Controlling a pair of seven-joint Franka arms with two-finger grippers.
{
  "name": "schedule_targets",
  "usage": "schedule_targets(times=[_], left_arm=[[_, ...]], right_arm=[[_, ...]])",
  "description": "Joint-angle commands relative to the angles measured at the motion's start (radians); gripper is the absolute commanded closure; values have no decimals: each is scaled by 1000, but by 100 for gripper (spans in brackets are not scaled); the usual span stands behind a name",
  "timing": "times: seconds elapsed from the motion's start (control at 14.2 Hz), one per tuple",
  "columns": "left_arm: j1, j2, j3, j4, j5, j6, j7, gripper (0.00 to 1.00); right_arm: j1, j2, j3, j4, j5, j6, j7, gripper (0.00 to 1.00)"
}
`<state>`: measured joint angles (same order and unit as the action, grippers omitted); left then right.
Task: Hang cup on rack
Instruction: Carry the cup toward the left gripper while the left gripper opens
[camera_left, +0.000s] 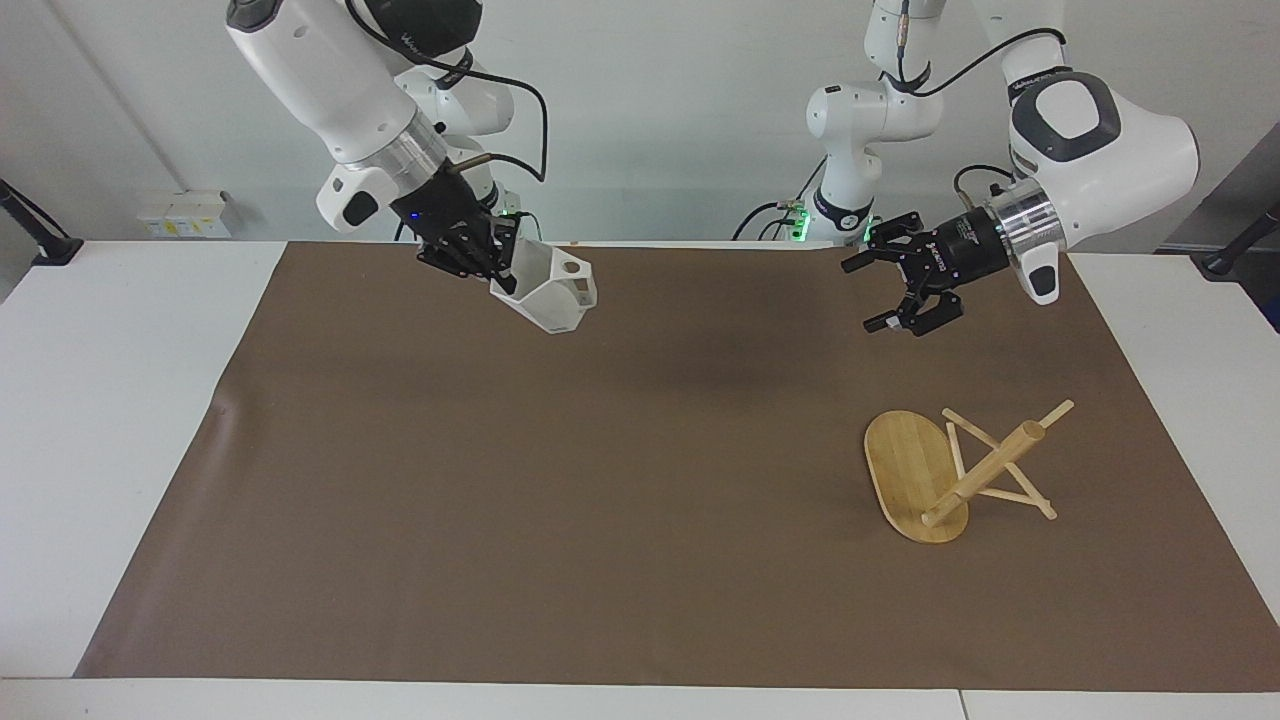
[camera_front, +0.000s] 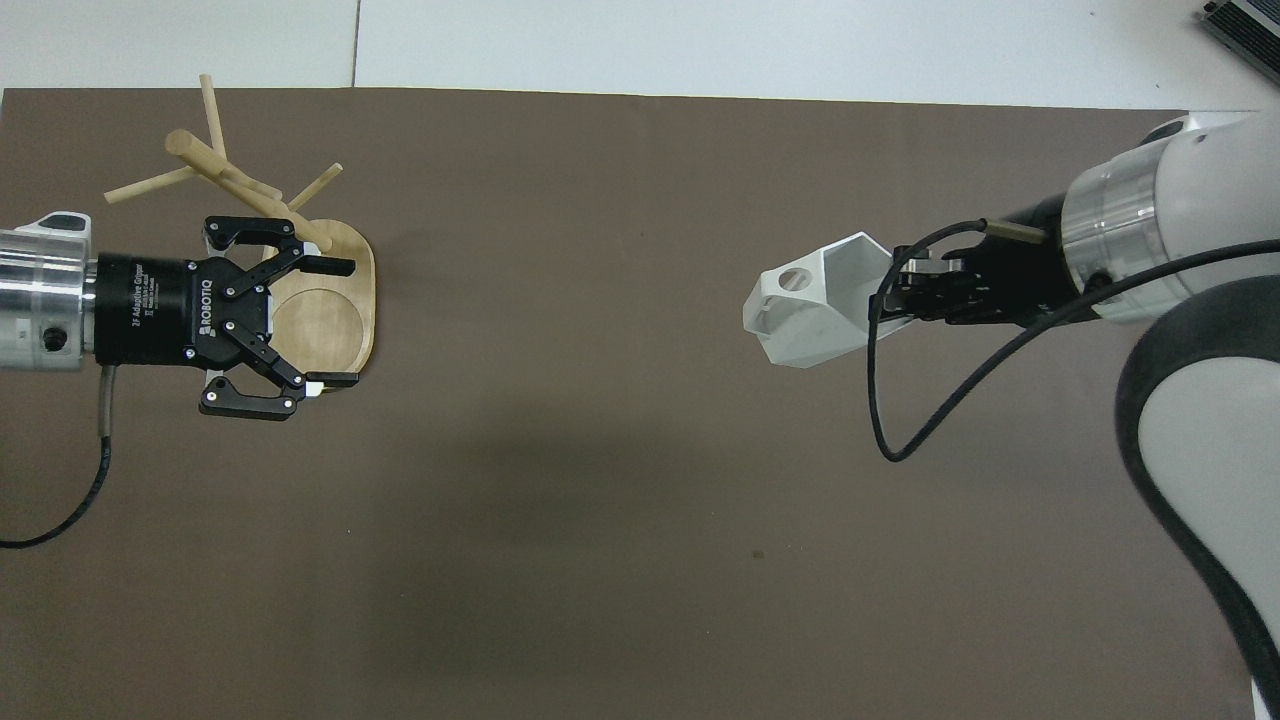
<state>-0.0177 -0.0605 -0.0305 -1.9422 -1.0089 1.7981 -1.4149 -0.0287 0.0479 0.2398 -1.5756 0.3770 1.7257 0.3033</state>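
I see the right gripper (camera_left: 503, 277) up in the air over the brown mat (camera_left: 600, 500), clamped on the rim of the white cup (camera_left: 548, 290). The cup hangs tilted from the fingers, its open mouth turned up toward the gripper and its blocky handle with the round hole pointing away from the gripper, toward the middle of the table. Nothing lies on the mat directly under the cup; I can make out only a soft shadow there. In the overhead view the same gripper (camera_front: 905, 296) comes in from the right arm's end with the cup (camera_front: 815, 312) sticking out ahead of its fingertips.

The left gripper (camera_left: 878, 296) hovers with its jaws spread wide and nothing between them. It hangs over the mat toward the left arm's end. From above, this gripper (camera_front: 338, 324) covers part of the wooden rack (camera_front: 340, 300), with one fingertip over each end of the oval base, but the facing view shows me it is raised well clear of the rack (camera_left: 915, 480) and not touching it.

The rack stands upright on the mat below the left gripper, its flat base lying flat, the thick post rising from it and the thin pegs sticking out. The cup and the rack are well apart.
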Motion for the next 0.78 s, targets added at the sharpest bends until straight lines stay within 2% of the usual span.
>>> schedule_targets(times=[0.0, 0.28, 0.49, 0.71], left_arm=[[-16, -10, 6, -32, -54, 50, -16, 0], [-27, -12, 4, -37, -68, 50, -19, 0], [-68, -10, 6, -37, -102, 104, -53, 0], [-137, -7, 6, -58, -105, 149, -62, 0]], right_arm=[[-11, -39, 54, -66, 68, 67, 74, 100], [-11, -40, 140, -92, 118, 123, 155, 100], [-8, -40, 208, -121, 177, 221, 227, 100], [93, -34, 216, -148, 181, 374, 357, 100]])
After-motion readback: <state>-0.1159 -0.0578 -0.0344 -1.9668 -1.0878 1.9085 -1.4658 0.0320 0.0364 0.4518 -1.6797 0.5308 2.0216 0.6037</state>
